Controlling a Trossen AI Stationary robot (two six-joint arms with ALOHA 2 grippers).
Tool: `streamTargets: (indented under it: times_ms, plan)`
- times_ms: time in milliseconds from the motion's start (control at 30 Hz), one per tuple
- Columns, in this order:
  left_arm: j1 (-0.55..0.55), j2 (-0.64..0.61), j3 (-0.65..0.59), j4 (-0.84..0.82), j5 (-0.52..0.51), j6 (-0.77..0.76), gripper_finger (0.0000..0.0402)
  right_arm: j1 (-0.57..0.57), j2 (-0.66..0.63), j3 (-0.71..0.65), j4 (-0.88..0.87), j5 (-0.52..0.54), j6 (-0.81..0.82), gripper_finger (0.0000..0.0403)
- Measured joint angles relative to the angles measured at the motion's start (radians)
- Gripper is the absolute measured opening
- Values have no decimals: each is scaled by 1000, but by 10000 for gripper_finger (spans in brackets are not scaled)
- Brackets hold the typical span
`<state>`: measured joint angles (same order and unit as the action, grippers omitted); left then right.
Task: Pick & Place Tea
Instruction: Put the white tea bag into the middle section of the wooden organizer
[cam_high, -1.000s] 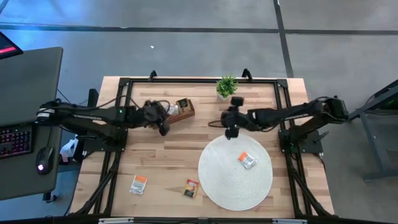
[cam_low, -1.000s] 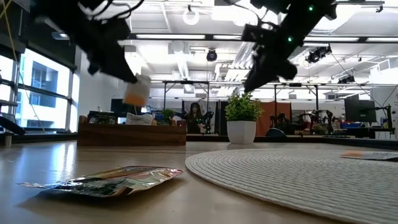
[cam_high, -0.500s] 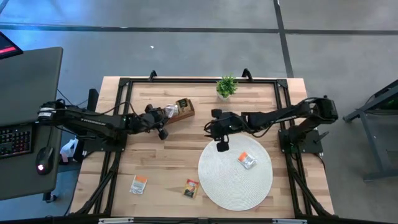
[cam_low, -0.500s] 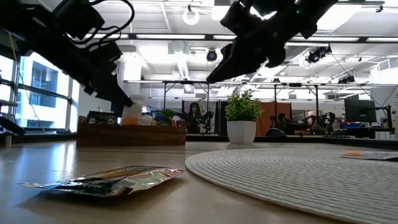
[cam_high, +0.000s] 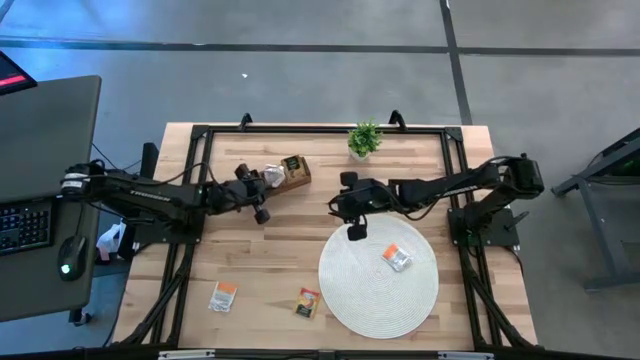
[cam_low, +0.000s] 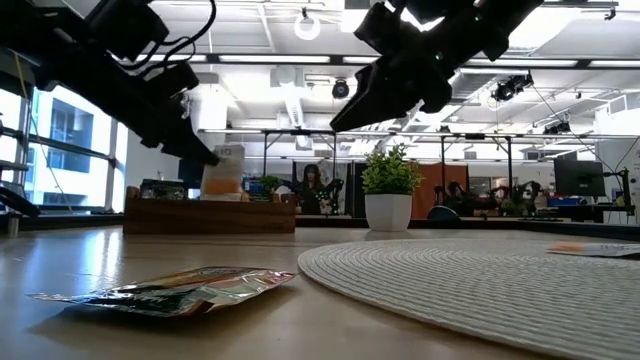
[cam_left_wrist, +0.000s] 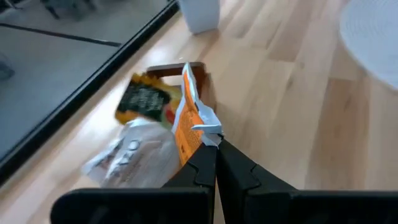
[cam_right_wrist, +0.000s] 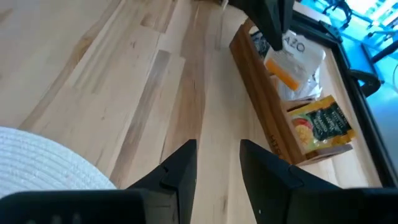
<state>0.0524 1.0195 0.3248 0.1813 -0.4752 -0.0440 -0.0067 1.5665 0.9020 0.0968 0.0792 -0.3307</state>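
Observation:
My left gripper (cam_high: 263, 188) is shut on a white-and-orange tea sachet (cam_left_wrist: 189, 121) at the near end of the brown wooden tray (cam_high: 292, 172), which holds other sachets (cam_left_wrist: 144, 99). In the low view this sachet (cam_low: 222, 170) stands upright over the tray (cam_low: 210, 215). My right gripper (cam_high: 347, 216) hangs open above bare table, by the far left edge of the round white mat (cam_high: 378, 278), with nothing between its fingers (cam_right_wrist: 214, 163). One sachet (cam_high: 397, 257) lies flat on the mat. Two more (cam_high: 223, 296) (cam_high: 307, 302) lie flat on the table near the front. My left gripper pinches the sachet's crinkled edge (cam_left_wrist: 208, 129) between its two fingertips. The fingers come slanting down from the table's left side. The sachet stands on edge beyond the fingertips, over the tray; whether its lower end rests in the tray I cannot tell.
A small green plant in a white pot (cam_high: 364, 139) stands at the far edge, right of the tray. A black frame (cam_high: 200, 150) runs around the tabletop. Bare wood lies between the tray and the mat.
My left gripper has sunk toward the tray and rolled, still shut on the sachet, which now stands upright over the tray. My right gripper has gone toward the table's left edge and tipped up, staying open.

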Motion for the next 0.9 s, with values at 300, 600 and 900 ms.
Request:
streamTargets:
  times_ms: [300,600,900]
  plan:
    - [221,45,1,44,235,21,0,0,0,0,33,0,-73,119]
    - [288,115,2,17,327,-5,0,0,0,0,36,0,-74,119]
    - [288,93,6,122,439,-20,0,0,0,0,36,0,-74,119]
